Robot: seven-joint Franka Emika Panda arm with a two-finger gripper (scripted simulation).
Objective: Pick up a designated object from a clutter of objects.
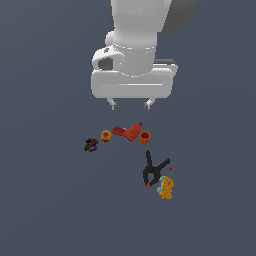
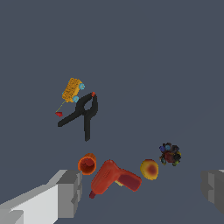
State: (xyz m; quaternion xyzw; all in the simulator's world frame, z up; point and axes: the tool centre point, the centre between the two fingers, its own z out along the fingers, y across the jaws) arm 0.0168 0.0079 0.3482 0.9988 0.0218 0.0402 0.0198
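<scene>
Hand (image 1: 131,105) hangs high, fingers spread wide, nothing between them. Nothing lifted yet; all of the task remains.

Black spring clamp (image 1: 154,171) lies flat on the desk (image 1: 50,200), at about 5 o'clock from the hand in the exterior view, well apart from it. Orange-yellow blocky item (image 1: 166,187) just beside the clamp. Red angular tool (image 1: 127,131) and orange cup (image 1: 145,137) sit nearer the hand.

Left, by my reading: travel over clamp, descend, close, lift.

Black clamp (image 1: 154,171) matt plastic (red tips); claw (image 1: 131,105) smooth grey-white, matt.
</scene>
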